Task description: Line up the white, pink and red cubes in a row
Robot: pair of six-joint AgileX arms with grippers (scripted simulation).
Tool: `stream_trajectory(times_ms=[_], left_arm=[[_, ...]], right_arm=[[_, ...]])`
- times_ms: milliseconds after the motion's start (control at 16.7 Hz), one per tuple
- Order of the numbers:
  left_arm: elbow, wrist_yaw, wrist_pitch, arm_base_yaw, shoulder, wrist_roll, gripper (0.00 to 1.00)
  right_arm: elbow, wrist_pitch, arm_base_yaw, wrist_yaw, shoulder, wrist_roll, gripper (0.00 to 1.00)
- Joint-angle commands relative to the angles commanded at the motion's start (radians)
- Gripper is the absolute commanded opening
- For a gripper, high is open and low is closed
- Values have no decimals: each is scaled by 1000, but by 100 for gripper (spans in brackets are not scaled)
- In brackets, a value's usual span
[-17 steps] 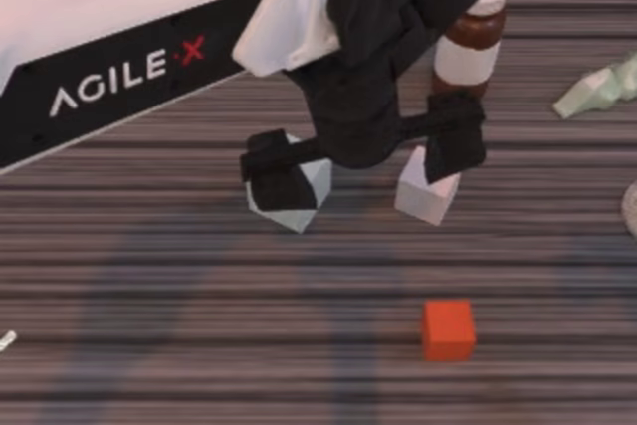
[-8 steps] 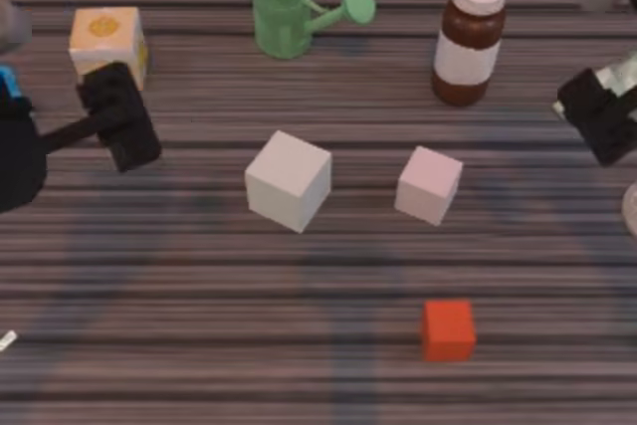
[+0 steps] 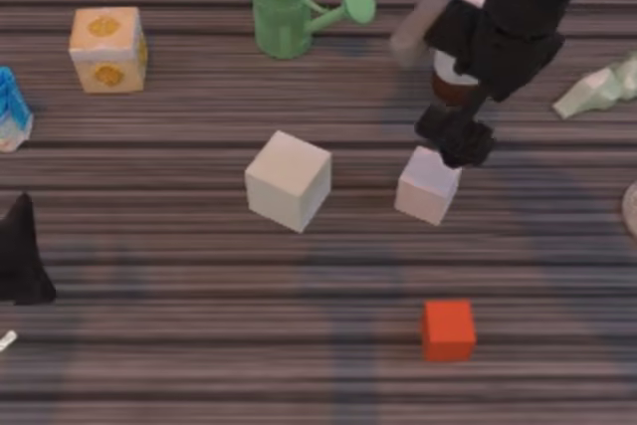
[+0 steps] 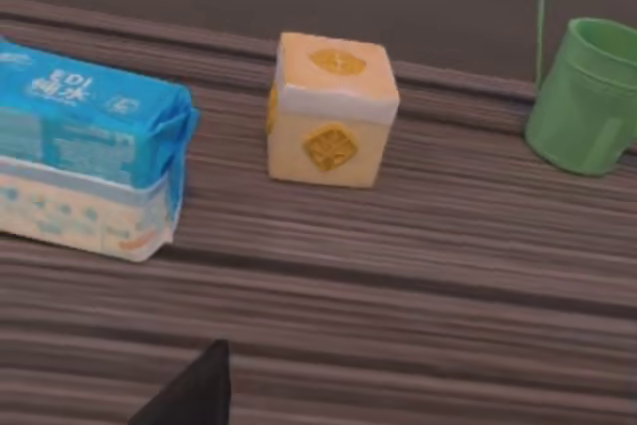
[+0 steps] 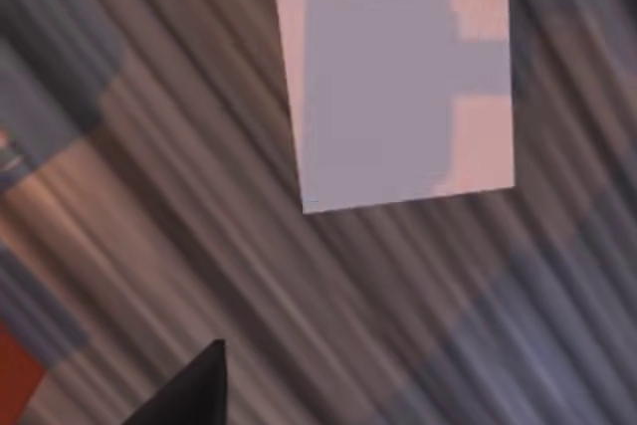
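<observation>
So the striped dark wooden table (image 3: 179, 276) has the right arm's black gripper (image 3: 455, 138) dropping in from the upper right of the top view, hanging right above the far edge of the mid-sized pale pink matte cube (image 3: 429, 184). Honestly can't tell how wide its pincer is spread, and I see nothing held in it. The left arm is parked at the left edge of the frame, only a dark tip of the left gripper (image 3: 20, 266) showing, and I can't tell its state either.

Biggest to smallest: the large off-white matte cube (image 3: 289, 179) sits mid-frame, the pink one is to its right with a clear gap between them, and the small bright orange-red matte cube (image 3: 448, 329) is lower right, well apart from both.

In the right wrist view the pink cube (image 5: 398, 87) sits off toward one corner, rotated a bit. My take: centre over it first, twist to match its flat faces, then go down. Otherwise a finger lands on a corner and spins it.
</observation>
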State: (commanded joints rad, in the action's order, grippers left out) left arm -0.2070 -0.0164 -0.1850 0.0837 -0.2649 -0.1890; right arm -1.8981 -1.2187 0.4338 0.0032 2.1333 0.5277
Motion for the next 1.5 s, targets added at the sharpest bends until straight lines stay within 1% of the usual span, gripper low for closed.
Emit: stream_trajectory(times_ms=[180, 300, 420, 780, 960, 1260, 1500], left_arm=[[135, 10, 115, -67, 167, 118, 100], [187, 15, 164, -93, 236, 168, 100], [207, 16, 185, -104, 265, 189, 100], [207, 16, 185, -104, 265, 189, 100], [207, 16, 185, -104, 265, 189, 100], [207, 16, 185, -104, 265, 189, 100], [207, 16, 185, -104, 265, 189, 100]], right_arm=[[-170, -86, 33, 1, 161, 41, 100], [-234, -118, 46, 2, 222, 57, 100], [-261, -131, 52, 2, 247, 64, 100], [-257, -127, 47, 2, 247, 63, 100], [-195, -57, 51, 2, 259, 65, 100], [-40, 149, 53, 2, 299, 62, 100], [-10, 181, 54, 2, 308, 62, 100]])
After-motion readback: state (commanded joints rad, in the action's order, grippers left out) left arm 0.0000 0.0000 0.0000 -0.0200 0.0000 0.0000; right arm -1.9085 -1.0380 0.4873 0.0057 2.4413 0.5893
